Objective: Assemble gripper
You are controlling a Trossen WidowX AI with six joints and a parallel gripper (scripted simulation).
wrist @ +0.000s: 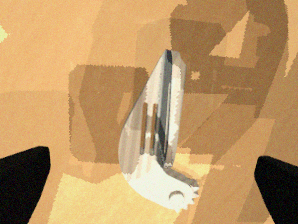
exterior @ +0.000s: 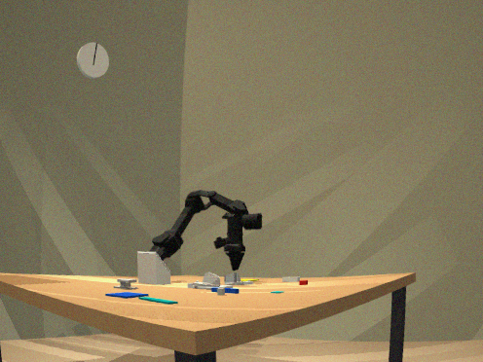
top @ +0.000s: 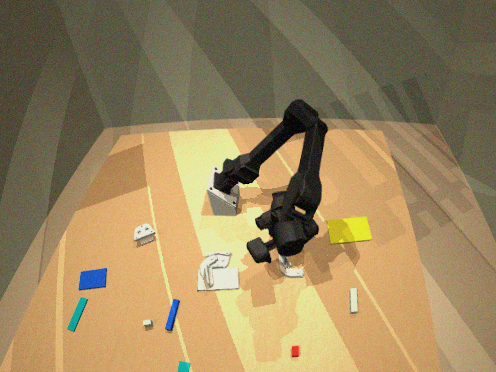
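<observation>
The fingers of the black gripper [top: 284, 250] [exterior: 235, 269] [wrist: 152, 156] are released and stand wide apart, with nothing grasped between them; they hang above one loose white jaw [top: 293, 272] [exterior: 232, 278] [wrist: 137, 170], which lies on the desk [top: 120, 310] [exterior: 195, 331] with its gear teeth and its round hole visible in the wrist view. In the top view, toward the left edge from this jaw, the gripper base [top: 227, 280] [exterior: 197, 286] lies flat, and the other jaw [top: 206, 272] [exterior: 211, 278] is at it; whether it sits fully on its pin, I cannot tell. More toward the left edge is the housing plate [top: 144, 232] [exterior: 127, 282], apart from both jaws. The arm rises from its grey mount [top: 223, 205] [exterior: 148, 268], nearer to the far edge. On the side of the right edge lie a yellow plate [top: 350, 230] [exterior: 250, 279] and a white bar [top: 353, 300] [exterior: 291, 279]. Nearest to the left edge are a blue plate [top: 93, 279] [exterior: 127, 295] and a teal bar [top: 77, 314] [exterior: 158, 300]. A small grey cube [top: 147, 323] [exterior: 221, 291] is beside a blue bar [top: 172, 315] [exterior: 231, 290], and a red block [top: 295, 351] [exterior: 303, 282] lies well apart from them, toward the right edge.
</observation>
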